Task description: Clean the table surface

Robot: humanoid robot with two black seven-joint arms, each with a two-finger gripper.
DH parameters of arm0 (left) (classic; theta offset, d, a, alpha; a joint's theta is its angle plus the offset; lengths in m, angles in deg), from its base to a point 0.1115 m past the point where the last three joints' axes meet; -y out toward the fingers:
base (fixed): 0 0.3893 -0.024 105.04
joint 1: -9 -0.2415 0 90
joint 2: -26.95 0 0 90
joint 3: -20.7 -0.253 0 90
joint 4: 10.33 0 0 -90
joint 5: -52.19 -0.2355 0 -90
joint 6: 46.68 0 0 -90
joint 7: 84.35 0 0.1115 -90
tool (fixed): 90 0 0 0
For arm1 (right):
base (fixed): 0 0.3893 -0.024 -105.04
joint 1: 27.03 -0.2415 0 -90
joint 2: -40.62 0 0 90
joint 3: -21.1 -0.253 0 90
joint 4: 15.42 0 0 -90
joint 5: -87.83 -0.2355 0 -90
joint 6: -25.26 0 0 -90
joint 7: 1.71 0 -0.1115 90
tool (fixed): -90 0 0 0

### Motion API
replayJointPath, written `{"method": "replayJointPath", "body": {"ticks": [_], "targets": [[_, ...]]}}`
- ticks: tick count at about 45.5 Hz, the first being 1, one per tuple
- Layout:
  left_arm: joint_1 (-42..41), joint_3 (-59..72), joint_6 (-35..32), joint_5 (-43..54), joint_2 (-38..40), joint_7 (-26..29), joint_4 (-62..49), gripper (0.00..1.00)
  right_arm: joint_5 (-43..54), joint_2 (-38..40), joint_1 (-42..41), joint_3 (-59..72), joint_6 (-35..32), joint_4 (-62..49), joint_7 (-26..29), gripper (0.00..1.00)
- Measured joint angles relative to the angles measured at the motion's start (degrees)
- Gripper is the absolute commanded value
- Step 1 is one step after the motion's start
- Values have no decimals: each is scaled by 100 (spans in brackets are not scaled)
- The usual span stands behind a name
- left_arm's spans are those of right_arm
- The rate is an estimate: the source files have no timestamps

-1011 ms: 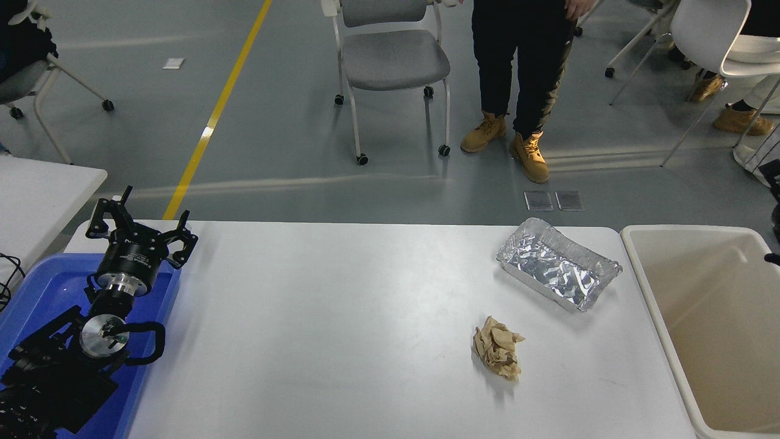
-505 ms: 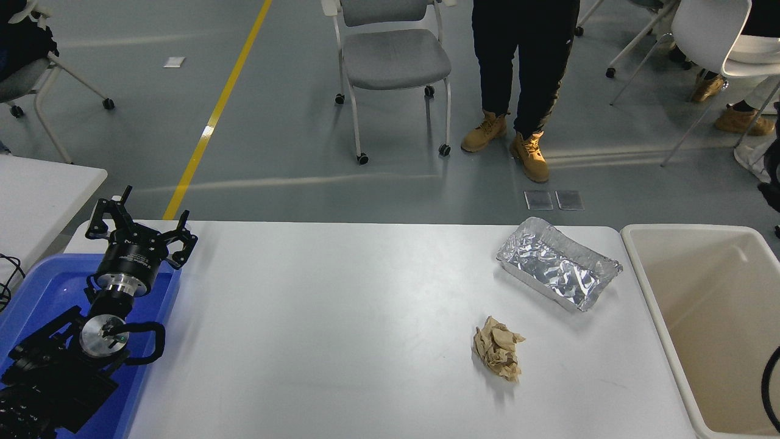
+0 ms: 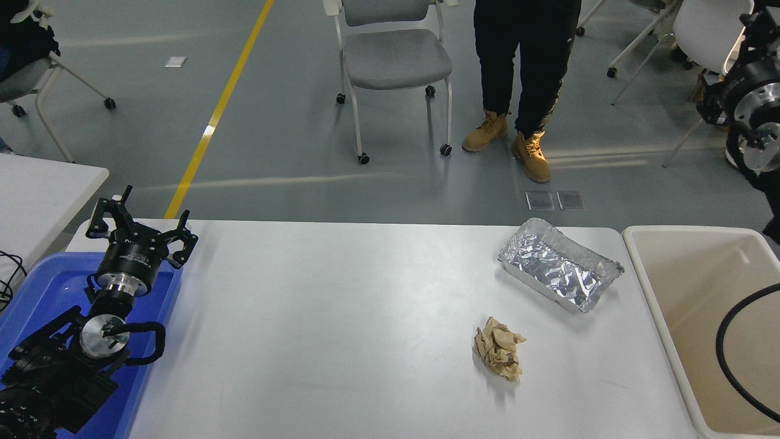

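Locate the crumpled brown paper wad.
Head view: the crumpled brown paper wad lies on the white table surface, right of centre, just nearer the camera than the foil tray.

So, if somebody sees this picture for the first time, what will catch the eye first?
Probably the shiny foil tray at the far right of the table surface, with the crumpled brown paper lying apart, nearer the camera. Then the left gripper, open above the blue bin at lower left.

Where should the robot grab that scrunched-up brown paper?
Probably from straight above, pinching the crumpled brown paper across its narrow middle. It is a loose lump lying alone on the table surface, longer than wide, with clear space on both sides for fingers.
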Motion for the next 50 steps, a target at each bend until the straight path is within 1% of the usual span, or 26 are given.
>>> {"method": "replayJointPath", "body": {"ticks": [12,22,38,50], "targets": [[0,0,0,0,0,0,0,100,-324,-157,246,-413,-400,301,-57,98],[0,-1,0,0,0,0,1,100,-405,-221,509,-615,-520,635,-116,98],[0,-1,0,0,0,0,0,100,-433,-353,872,-749,-650,806,-225,98],[0,-1,0,0,0,0,0,100,-438,-497,1243,-771,-911,839,-590,98]]}}
